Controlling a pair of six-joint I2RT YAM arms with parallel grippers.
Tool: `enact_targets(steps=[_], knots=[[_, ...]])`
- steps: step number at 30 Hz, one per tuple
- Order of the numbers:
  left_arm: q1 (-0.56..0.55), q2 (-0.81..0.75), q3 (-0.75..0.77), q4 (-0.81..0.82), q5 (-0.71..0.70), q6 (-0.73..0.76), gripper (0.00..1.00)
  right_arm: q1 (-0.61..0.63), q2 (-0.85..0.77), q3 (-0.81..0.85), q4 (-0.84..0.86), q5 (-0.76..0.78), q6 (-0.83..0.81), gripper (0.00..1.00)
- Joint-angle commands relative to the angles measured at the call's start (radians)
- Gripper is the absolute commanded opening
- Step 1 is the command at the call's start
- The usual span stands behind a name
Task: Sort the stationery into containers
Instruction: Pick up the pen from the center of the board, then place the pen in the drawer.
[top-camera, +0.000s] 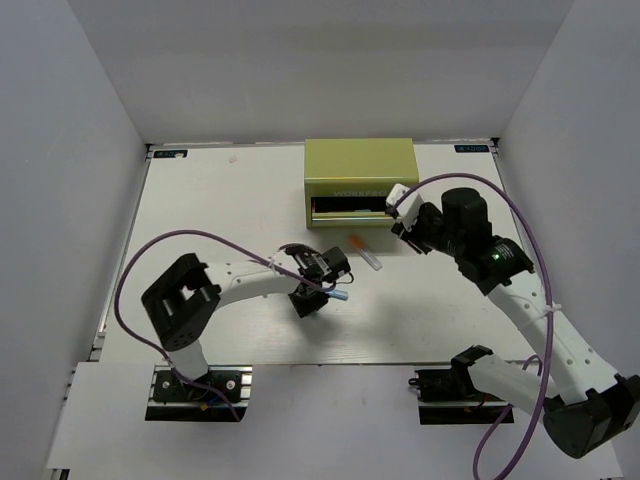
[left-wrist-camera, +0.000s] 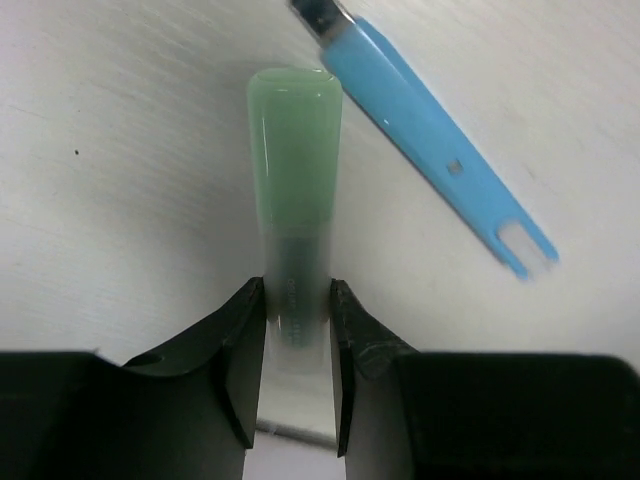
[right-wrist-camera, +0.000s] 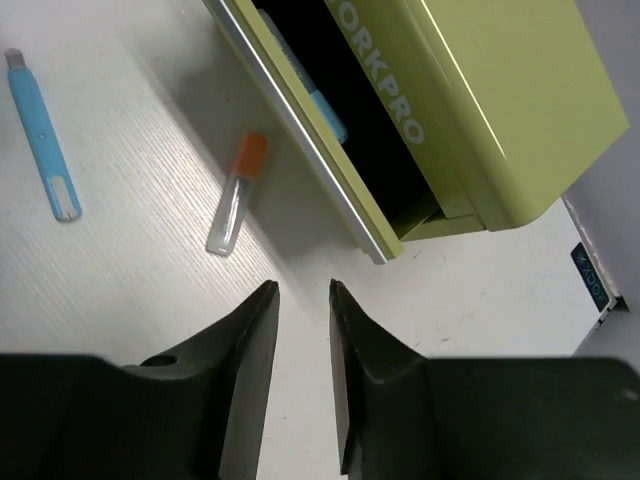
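Observation:
My left gripper is shut on a pale green stick, whose rounded end points away from the fingers, low over the white table. A light blue stick lies just to its right. From above, the left gripper sits at mid-table beside the light blue stick. A stick with an orange end lies in front of the olive-green box, whose drawer stands open with something light blue inside. My right gripper is open and empty, by the drawer's right end.
The box stands at the back middle of the white table. Grey walls close in the left, right and far sides. The right arm reaches in from the right, close to the box's front corner.

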Motion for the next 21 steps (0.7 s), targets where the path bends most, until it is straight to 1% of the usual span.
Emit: enact_targets(steps=[1, 2, 3, 4, 5, 6, 7, 8, 9, 10, 11, 12, 13, 15, 16, 17, 18, 19, 21], knots=[[-0.029, -0.171, -0.018, 0.007, -0.018, 0.136, 0.0, -0.025, -0.033, -0.016, 0.0, -0.01, 0.041, 0.3], [-0.029, -0.231, -0.032, 0.035, -0.03, 0.217, 0.0, -0.026, -0.036, -0.026, -0.006, -0.018, 0.056, 0.16], [-0.029, -0.259, -0.032, 0.049, -0.044, 0.218, 0.0, -0.026, -0.036, -0.036, -0.007, -0.018, 0.062, 0.16], [-0.029, -0.286, -0.032, 0.06, -0.061, 0.312, 0.0, -0.039, -0.041, -0.042, -0.009, -0.024, 0.075, 0.08], [-0.029, -0.311, -0.032, 0.078, -0.076, 0.374, 0.0, -0.043, -0.046, -0.06, -0.011, -0.035, 0.084, 0.08], [-0.029, -0.334, -0.023, 0.13, -0.1, 0.438, 0.0, -0.048, -0.047, -0.066, -0.011, -0.041, 0.091, 0.08], [-0.029, -0.375, -0.023, 0.171, -0.101, 0.589, 0.0, -0.06, -0.05, -0.073, -0.009, -0.058, 0.105, 0.08], [-0.02, -0.395, -0.023, 0.234, -0.082, 0.7, 0.0, -0.066, -0.052, -0.085, -0.011, -0.061, 0.11, 0.08], [-0.02, -0.414, -0.023, 0.362, -0.029, 0.811, 0.0, -0.075, -0.053, -0.088, -0.009, -0.062, 0.115, 0.08], [-0.02, -0.428, -0.023, 0.427, 0.002, 0.918, 0.01, -0.083, -0.055, -0.091, -0.011, -0.073, 0.125, 0.08], [-0.011, -0.44, -0.023, 0.48, 0.04, 1.139, 0.03, -0.088, -0.056, -0.091, -0.006, -0.072, 0.128, 0.08], [-0.01, -0.451, -0.009, 0.548, 0.068, 1.234, 0.03, -0.094, -0.056, -0.097, -0.009, -0.076, 0.131, 0.09], [-0.01, -0.451, 0.0, 0.575, 0.088, 1.42, 0.04, -0.103, -0.056, -0.097, -0.007, -0.084, 0.141, 0.11], [-0.01, -0.442, 0.021, 0.619, 0.088, 1.57, 0.04, -0.114, -0.059, -0.094, -0.007, -0.088, 0.147, 0.11], [-0.01, -0.442, 0.034, 0.668, 0.112, 1.639, 0.06, -0.115, -0.059, -0.097, -0.006, -0.09, 0.147, 0.11], [-0.01, -0.442, 0.034, 0.702, 0.129, 1.78, 0.07, -0.128, -0.069, -0.097, -0.004, -0.09, 0.15, 0.11], [-0.01, -0.432, 0.034, 0.759, 0.145, 1.854, 0.07, -0.129, -0.069, -0.097, -0.004, -0.091, 0.153, 0.11], [-0.01, -0.422, 0.034, 0.787, 0.145, 1.979, 0.09, -0.138, -0.075, -0.099, -0.006, -0.095, 0.154, 0.12], [0.0, -0.396, 0.058, 0.811, 0.136, 2.065, 0.09, -0.144, -0.078, -0.103, -0.004, -0.098, 0.161, 0.14]])
